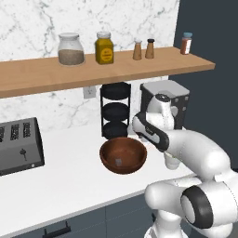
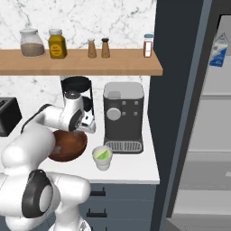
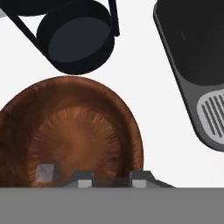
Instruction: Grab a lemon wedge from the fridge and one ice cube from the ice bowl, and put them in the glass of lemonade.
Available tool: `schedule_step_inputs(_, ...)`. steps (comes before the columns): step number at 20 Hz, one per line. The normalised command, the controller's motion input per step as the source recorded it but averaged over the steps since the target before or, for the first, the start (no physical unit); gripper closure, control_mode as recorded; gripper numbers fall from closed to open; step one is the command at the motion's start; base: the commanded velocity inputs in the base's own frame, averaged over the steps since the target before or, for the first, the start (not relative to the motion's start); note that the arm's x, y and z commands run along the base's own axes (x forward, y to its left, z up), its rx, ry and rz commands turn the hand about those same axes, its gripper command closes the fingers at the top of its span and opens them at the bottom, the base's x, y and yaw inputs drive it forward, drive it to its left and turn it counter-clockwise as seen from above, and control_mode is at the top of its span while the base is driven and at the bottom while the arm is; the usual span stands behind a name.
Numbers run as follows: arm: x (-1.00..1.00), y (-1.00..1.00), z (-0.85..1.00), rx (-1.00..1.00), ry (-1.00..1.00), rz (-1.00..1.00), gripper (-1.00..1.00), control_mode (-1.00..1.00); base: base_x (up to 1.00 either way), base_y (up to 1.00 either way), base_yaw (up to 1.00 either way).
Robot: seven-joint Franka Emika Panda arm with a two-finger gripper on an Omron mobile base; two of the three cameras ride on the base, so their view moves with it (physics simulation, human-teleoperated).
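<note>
The ice bowl point(image 1: 123, 155) point(image 2: 67, 146) point(image 3: 74, 131), wide and dark reddish-brown, stands on the white counter. One ice cube point(image 3: 46, 172) point(image 1: 119, 162) lies on its bottom. My gripper point(image 3: 111, 180) point(image 2: 86, 127) hangs just over the bowl's rim nearest the coffee machine. Its jaws are drawn in close, with a small dim block that looks like an ice cube between them. The glass of lemonade point(image 2: 103, 158) stands right of the bowl, with the yellow-green lemon wedge point(image 2: 104, 154) in it. The fridge point(image 2: 212, 117) stands open at the right.
A coffee machine point(image 2: 123, 116) point(image 3: 197, 65) stands right behind the glass. A black three-tier rack point(image 1: 115, 111) point(image 3: 78, 39) is behind the bowl, and a toaster point(image 1: 18, 146) is at the far left. Jars and shakers line the wooden shelf point(image 1: 93, 69). A milk carton point(image 2: 218, 49) sits in the fridge.
</note>
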Motion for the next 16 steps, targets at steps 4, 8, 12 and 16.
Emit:
schedule_step_inputs(4, -0.32, -0.71, 0.19, 0.00, 0.00, 0.00, 1.00, -1.00, 0.00, 0.00, 0.00)
schedule_step_inputs(8, -0.22, -0.71, 0.17, -0.02, 0.01, 0.00, 1.00, -1.00, 0.00, 0.00, 0.00)
schedule_step_inputs(12, -0.13, -0.67, 0.12, -0.02, 0.00, 0.00, 1.00, -1.00, 0.00, 0.00, 0.00)
schedule_step_inputs(16, 0.00, -0.47, 0.00, -0.03, 0.06, 0.00, 1.00, -1.00, 0.00, 0.00, 0.00)
